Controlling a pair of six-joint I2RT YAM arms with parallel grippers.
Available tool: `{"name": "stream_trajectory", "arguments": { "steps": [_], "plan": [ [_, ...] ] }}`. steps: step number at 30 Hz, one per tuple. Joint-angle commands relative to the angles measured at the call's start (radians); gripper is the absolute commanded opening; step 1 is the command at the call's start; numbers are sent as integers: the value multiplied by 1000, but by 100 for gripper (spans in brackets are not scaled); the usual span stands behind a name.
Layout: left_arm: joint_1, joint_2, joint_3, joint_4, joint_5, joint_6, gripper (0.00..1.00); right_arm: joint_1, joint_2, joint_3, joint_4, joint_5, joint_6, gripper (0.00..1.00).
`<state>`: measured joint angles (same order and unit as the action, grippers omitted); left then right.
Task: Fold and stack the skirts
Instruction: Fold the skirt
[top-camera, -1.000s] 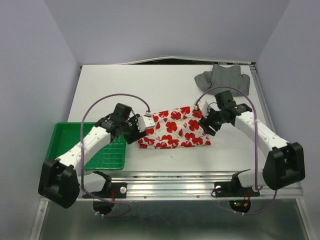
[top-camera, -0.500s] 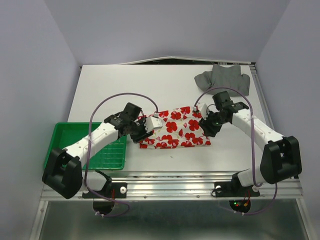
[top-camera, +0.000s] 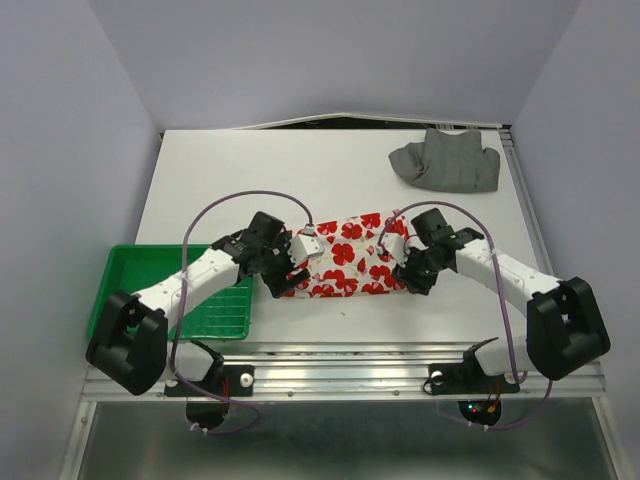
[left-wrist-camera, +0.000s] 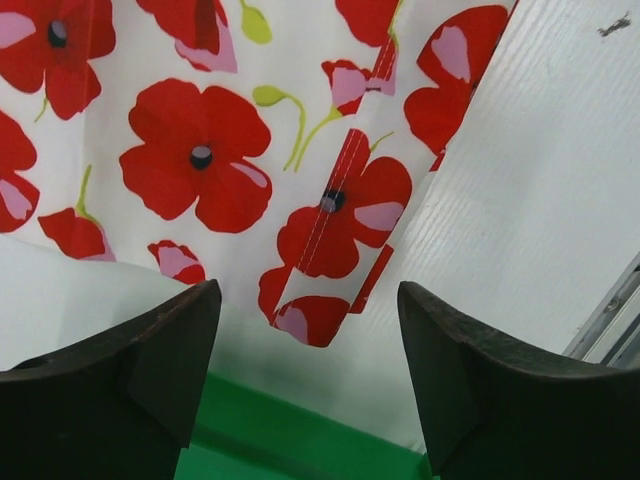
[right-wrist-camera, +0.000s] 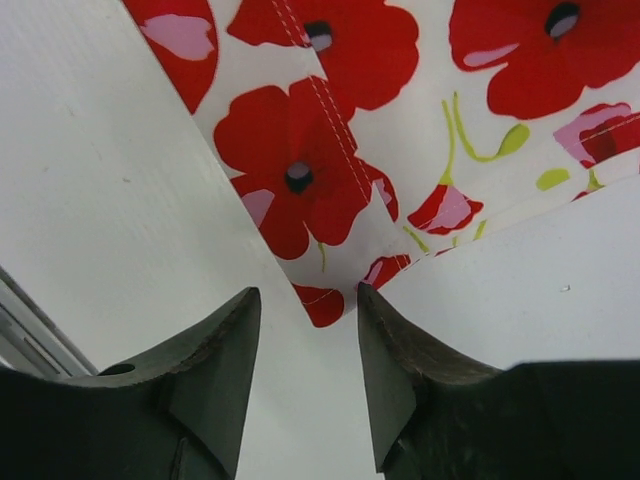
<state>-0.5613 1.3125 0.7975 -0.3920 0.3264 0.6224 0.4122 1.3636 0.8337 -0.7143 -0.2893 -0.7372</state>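
The white skirt with red flowers lies flat and folded near the table's front. My left gripper is open over its front left corner, which sits between the two fingers. My right gripper is open over its front right corner, which also lies between the fingers. Neither holds cloth. The dark grey skirt lies crumpled at the back right of the table.
A green plastic tray stands at the front left, just beside the left arm; its edge shows in the left wrist view. A metal rail runs along the table's front edge.
Both grippers have moved forward and inward, down to the printed skirt's front corners. The skirts have not moved.
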Motion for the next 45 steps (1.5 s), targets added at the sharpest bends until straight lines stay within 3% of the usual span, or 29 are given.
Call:
{"name": "stream_trajectory", "arguments": {
  "steps": [1, 8, 14, 26, 30, 31, 32, 39, 45],
  "plan": [
    [-5, -71, -33, 62, -88, -69, 99, 4, -14, -25, 133, 99, -13, 47],
    [-11, -35, -41, 64, -185, -6, 99, 13, -1, -27, 168, 127, -8, 28],
    [-29, 17, -44, 87, -208, 8, 99, 13, 5, -10, 159, 125, -8, 4],
    [-43, 67, -84, 108, -231, 33, 98, 22, -24, -48, 121, 134, -57, 1],
    [-45, 50, -87, 88, -208, 40, 94, 22, -29, -47, 89, 150, -71, 31],
    [-46, 48, -80, 79, -201, 43, 93, 22, -31, -32, 64, 153, -65, 46],
    [-49, 48, -73, 58, -193, 42, 92, 22, -32, -10, 50, 154, -54, 50],
    [-49, -39, 29, -45, -90, 7, 91, 22, -37, 280, -95, 52, 111, 57],
    [-37, -41, 161, -35, -70, -88, 91, 22, 61, 363, -91, -115, 347, 48]
  ]
}}
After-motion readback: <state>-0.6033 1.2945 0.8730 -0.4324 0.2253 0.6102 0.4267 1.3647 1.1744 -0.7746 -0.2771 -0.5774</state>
